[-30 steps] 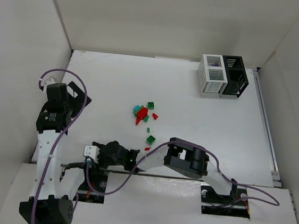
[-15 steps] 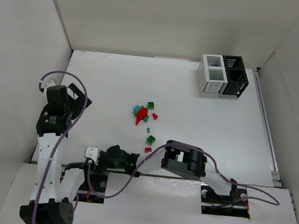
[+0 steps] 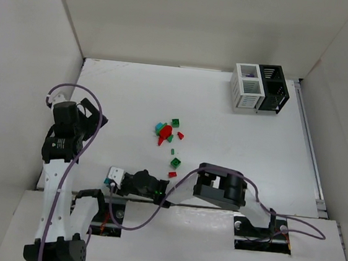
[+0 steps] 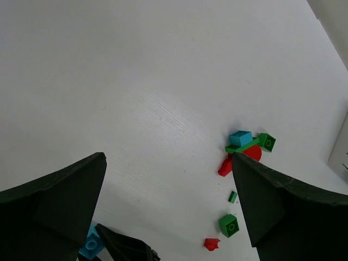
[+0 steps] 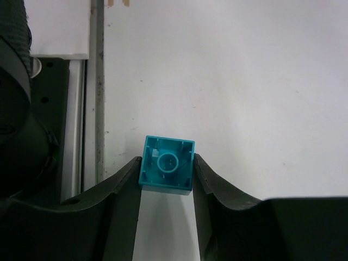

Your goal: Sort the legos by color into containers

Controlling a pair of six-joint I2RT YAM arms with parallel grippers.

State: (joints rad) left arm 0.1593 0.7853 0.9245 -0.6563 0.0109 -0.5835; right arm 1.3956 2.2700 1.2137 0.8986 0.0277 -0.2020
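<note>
My right gripper (image 5: 166, 179) is shut on a teal lego (image 5: 167, 165), hollow underside facing the camera, one finger against each side. In the top view this gripper (image 3: 110, 179) lies low at the table's near-left edge. The left wrist view catches the same teal lego (image 4: 91, 244) at its bottom left. A cluster of red, green and teal legos (image 3: 167, 132) lies mid-table, with a green brick (image 3: 175, 163) and a red piece (image 3: 172, 174) nearer to me. The white container (image 3: 247, 87) and black container (image 3: 273, 88) stand joined at the far right. My left gripper (image 3: 94, 115) hovers open and empty at the left.
White walls enclose the table on three sides. A metal rail (image 5: 98, 92) and the dark arm base (image 5: 27, 136) run along the near edge, just on the near side of the held brick. The right arm's purple cable (image 3: 152, 218) loops over the front ledge.
The right gripper's fingers have come together on the teal lego at the near-left edge, and that arm's wrist has shifted slightly right. The left arm has barely moved.
</note>
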